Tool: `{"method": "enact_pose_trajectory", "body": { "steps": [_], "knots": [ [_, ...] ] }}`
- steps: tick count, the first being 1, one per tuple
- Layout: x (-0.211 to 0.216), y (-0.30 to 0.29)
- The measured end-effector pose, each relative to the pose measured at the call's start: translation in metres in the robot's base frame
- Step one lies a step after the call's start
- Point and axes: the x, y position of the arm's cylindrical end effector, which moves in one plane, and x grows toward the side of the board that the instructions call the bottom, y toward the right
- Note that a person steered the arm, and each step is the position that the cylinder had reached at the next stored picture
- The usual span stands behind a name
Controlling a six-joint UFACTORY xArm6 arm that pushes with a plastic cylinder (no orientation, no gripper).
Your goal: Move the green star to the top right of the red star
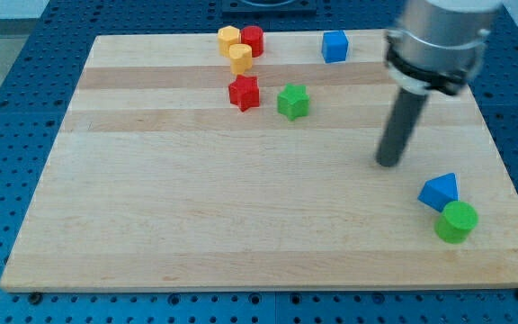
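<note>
Nearest the view's bottom we find a green cylinder (457, 221) standing on the wooden board (196, 225), and touching it on its upper left a blue triangular block (439, 191). Both sit near the board's right edge.

Our arm carries no pincer, so there is nothing to call open or closed; it ends in a dark rod hanging from a grey housing at the view's top right. My tip (388, 164) rests on the board, up and to the left of the blue triangular block and clear of it, touching no block.

The green star (292, 101) lies to the view's left of my tip and higher in the view, well apart from it, with bare wood between the two. It sits just to the right of the red star (244, 93), at nearly the same height in the view, with a narrow gap between them. The green star is squat, with no long axis we can make out; its arms spread evenly, and one arm seems to point toward the view's top, though the shape is too small to be sure.

Above the red star a yellow block (240, 58) and a second yellow block (229, 39) huddle with a red block (253, 40), close together. A blue cube (334, 45) stands alone near the board's top edge.
</note>
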Motion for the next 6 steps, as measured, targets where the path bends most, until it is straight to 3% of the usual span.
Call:
{"method": "enact_pose_trajectory", "body": {
  "steps": [2, 3, 4, 5, 6],
  "knots": [
    [-0.104, -0.115],
    [-0.114, -0.154],
    [-0.119, -0.116],
    [-0.164, -0.106],
    [-0.178, -0.15]
  ]
}}
